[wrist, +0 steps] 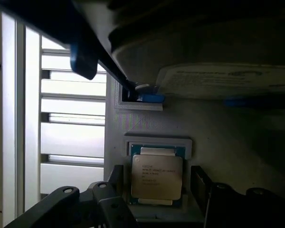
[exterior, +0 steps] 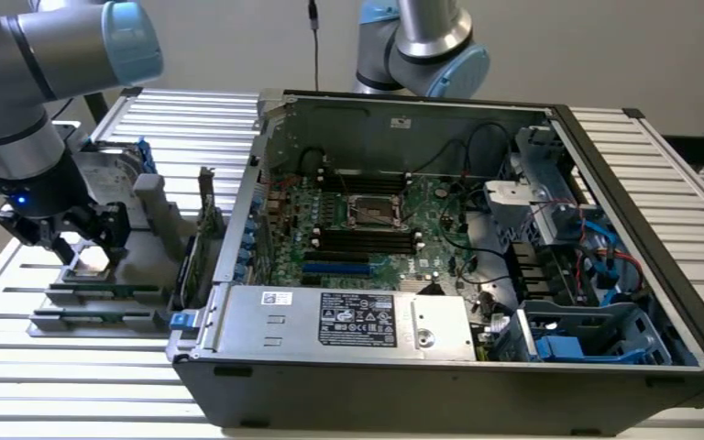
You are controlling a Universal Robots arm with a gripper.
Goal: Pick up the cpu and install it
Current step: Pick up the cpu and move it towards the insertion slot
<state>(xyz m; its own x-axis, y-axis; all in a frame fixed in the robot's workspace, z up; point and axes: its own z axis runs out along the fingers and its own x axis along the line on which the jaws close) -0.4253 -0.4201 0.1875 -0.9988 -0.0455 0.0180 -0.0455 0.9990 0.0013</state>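
Observation:
The cpu [wrist: 156,167], a small square chip with a shiny metal top, lies flat in a recess of a grey holder [wrist: 228,128]. In the exterior view the cpu [exterior: 91,265] sits on that holder at the exterior view's left, outside the computer case. My gripper [exterior: 80,246] hangs straight over it. In the wrist view the gripper [wrist: 157,184] is open, with one dark finger [wrist: 115,183] on each side of the chip. Nothing is gripped. The empty processor socket [exterior: 374,213] shows on the green motherboard inside the open case.
The open computer case [exterior: 597,156] fills the middle, with a power supply [exterior: 352,319] along its near side. A hard drive in a blue bracket [exterior: 117,174] stands behind the holder. Memory sticks [exterior: 95,295] lie in front of it. A second arm [exterior: 420,46] stands behind the case.

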